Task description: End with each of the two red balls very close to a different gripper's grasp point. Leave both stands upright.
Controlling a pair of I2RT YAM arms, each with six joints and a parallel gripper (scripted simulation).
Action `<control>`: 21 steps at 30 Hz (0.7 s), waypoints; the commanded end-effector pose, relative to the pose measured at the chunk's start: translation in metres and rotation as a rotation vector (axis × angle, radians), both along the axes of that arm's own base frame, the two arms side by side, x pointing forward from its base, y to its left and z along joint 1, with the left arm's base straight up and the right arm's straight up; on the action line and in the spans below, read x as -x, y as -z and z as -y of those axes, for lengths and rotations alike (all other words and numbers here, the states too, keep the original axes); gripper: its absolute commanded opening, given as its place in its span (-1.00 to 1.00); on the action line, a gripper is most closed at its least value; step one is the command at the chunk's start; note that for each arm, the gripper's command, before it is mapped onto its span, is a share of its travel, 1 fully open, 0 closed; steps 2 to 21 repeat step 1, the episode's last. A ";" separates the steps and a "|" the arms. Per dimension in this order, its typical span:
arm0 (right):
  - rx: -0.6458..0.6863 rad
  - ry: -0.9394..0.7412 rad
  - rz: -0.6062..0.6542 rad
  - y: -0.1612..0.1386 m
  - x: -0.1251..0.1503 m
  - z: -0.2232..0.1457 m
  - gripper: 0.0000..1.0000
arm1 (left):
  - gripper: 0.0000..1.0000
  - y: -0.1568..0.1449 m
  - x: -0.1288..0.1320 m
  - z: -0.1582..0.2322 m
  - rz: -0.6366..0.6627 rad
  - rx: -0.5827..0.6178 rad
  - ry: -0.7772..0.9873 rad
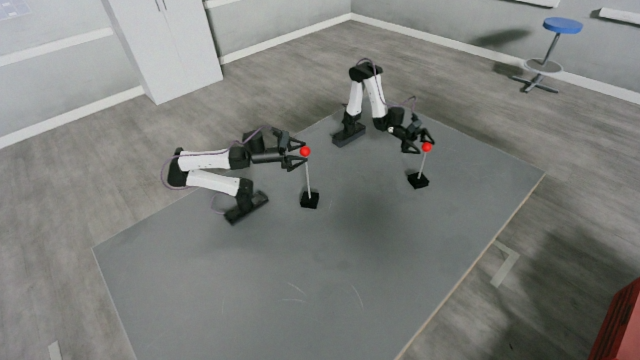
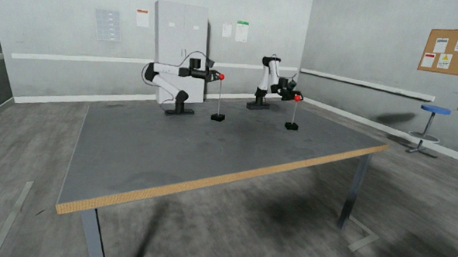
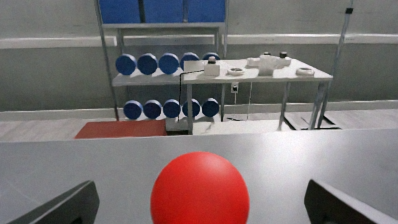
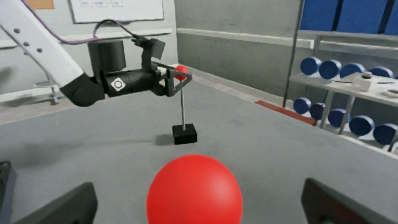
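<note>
The right gripper [image 1: 305,152] [image 2: 222,77] [image 4: 200,194] is open. One red ball [image 1: 305,151] [image 2: 221,77] [image 4: 195,192] sits between its fingertips, with a gap on each side in the right wrist view. The left gripper [image 1: 426,146] [image 2: 298,97] [image 3: 201,194] is open, with the other red ball [image 1: 426,147] [image 2: 297,97] [image 3: 200,192] [image 4: 181,71] between its fingertips, centred in the left wrist view. The stand at the right gripper [image 1: 309,200] [image 2: 218,117] and the stand at the left gripper [image 1: 418,180] [image 2: 291,126] [image 4: 184,134] are both upright. Near balls hide their rods in the wrist views.
Both arms stand on the grey table [image 1: 240,300] [image 2: 143,152]. The left arm's base [image 1: 349,135] is at the back and the right arm's base [image 1: 246,208] is nearer the top camera. A blue stool [image 1: 562,25] stands on the floor beyond the table.
</note>
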State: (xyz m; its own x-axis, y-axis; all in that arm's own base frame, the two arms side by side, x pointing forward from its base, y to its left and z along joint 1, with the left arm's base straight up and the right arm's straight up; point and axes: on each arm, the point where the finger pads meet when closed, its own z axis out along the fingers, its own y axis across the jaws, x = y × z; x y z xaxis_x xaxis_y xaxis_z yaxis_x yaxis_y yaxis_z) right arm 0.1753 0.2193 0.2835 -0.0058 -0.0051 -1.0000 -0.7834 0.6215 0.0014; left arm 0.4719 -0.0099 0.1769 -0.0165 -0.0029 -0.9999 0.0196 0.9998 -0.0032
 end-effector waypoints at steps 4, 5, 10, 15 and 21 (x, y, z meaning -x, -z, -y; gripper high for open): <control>-0.028 -0.003 0.025 -0.014 0.000 -0.003 1.00 | 1.00 -0.014 -0.005 -0.001 0.031 -0.007 0.002; -0.028 -0.003 0.025 -0.014 0.000 -0.003 1.00 | 1.00 -0.014 -0.005 -0.001 0.031 -0.007 0.002; -0.028 -0.003 0.025 -0.014 0.000 -0.003 1.00 | 1.00 -0.014 -0.005 -0.001 0.031 -0.007 0.002; -0.028 -0.003 0.025 -0.014 0.000 -0.003 1.00 | 1.00 -0.014 -0.005 -0.001 0.031 -0.007 0.002; -0.028 -0.003 0.025 -0.014 0.000 -0.003 1.00 | 1.00 -0.014 -0.005 -0.001 0.031 -0.007 0.002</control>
